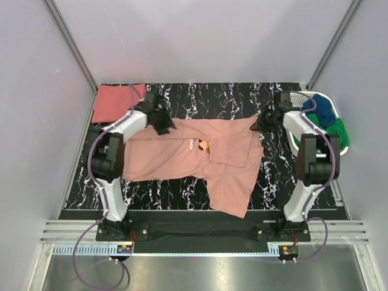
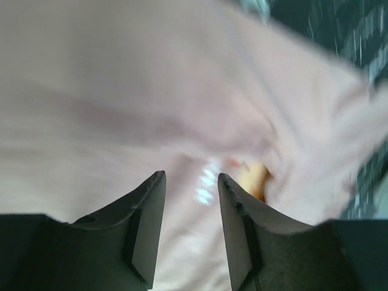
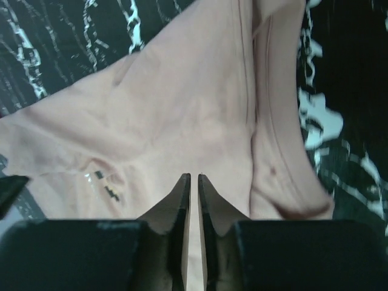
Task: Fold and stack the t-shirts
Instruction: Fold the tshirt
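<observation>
The pale salmon-pink t-shirt (image 1: 176, 154) lies spread across the middle of the black, white-veined bench (image 1: 279, 176). One part is folded over near its right side, and a long flap runs down to the bench's near edge. A small orange tag (image 1: 205, 145) and a bit of white print (image 1: 193, 143) sit near the shirt's centre.

The left end effector (image 1: 159, 119) hangs over the shirt's far edge, well in from the left corner. In the left wrist view its fingers (image 2: 145, 224) stand clearly apart with nothing between them, and the pink cloth shows blurred beyond the gap. The left arm's links lie over the shirt's left edge and hide it from above.

The right end effector (image 1: 264, 121) is at the shirt's far right corner. It is barely open, with only a thin slit between its fingers (image 3: 179, 206) and nothing visibly clamped. Ahead of it in the right wrist view lie a hemmed edge and a rolled fold of the shirt.

The darker coral-red t-shirt (image 1: 115, 103) lies folded flat in the far left corner of the bench, just beyond the left end effector and apart from the pink one. A white basket (image 1: 301, 97) stands at the far right edge, close behind the right arm, holding blue cloth (image 1: 324, 112) and green cloth (image 1: 339, 130). Purple cables (image 1: 91, 157) loop beside both arms.
</observation>
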Available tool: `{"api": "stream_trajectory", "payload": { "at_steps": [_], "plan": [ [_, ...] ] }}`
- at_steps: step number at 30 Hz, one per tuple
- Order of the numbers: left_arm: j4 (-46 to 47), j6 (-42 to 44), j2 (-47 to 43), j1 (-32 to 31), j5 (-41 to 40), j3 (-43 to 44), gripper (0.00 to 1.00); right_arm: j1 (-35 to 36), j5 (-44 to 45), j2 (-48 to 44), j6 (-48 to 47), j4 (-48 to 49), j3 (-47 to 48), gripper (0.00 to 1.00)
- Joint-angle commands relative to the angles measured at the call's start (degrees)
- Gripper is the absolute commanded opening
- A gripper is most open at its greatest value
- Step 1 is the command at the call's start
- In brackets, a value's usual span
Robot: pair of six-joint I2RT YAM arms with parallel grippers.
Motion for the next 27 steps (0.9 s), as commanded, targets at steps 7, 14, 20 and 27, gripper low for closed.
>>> {"api": "stream_trajectory", "payload": {
  "at_steps": [7, 14, 20, 27],
  "plan": [
    [-2.6, 5.2, 2.4, 11.9, -9.6, 2.7, 0.45, -0.1, 2.7, 18.0, -6.6, -0.3, 14.1, 0.10],
    [-5.0, 2.9, 5.7, 14.0, -15.7, 1.9, 0.45, -0.2, 15.2, 23.9, -11.8, -7.2, 21.9, 0.08],
    [-6.0, 1.2, 6.9, 15.2, -18.8, 2.4, 0.43, -0.2, 18.3, 25.6, -13.9, -9.3, 26.0, 0.08],
    [-8.6, 4.9, -1.0, 16.0, -14.2, 6.1, 0.51, -0.2, 10.5, 24.8, -13.7, -10.6, 33.9, 0.13]
  ]
}}
